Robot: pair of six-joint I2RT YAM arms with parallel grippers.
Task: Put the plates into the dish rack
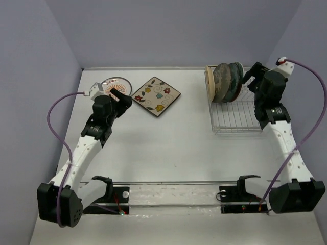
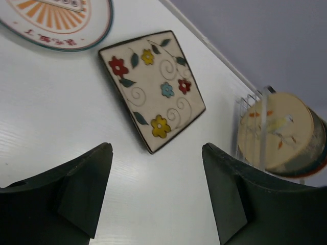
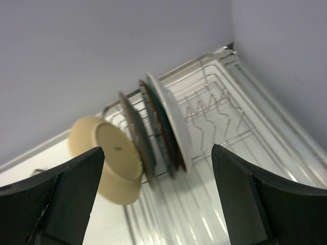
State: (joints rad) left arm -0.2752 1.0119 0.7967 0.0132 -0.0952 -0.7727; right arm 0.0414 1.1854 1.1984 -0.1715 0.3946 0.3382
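The square cream floral plate lies flat on the table at the back middle; it also shows in the left wrist view. The orange-sunburst plate lies flat left of it. My left gripper is open and empty, hovering between these two, just in front. Several plates stand on edge in the far end of the dish rack: the cream bird plate, the grey plate and teal ones. My right gripper is open and empty beside them.
The rack's near half holds bare prongs. Grey walls close the table at the back and both sides. A metal rail runs across the near edge by the arm bases.
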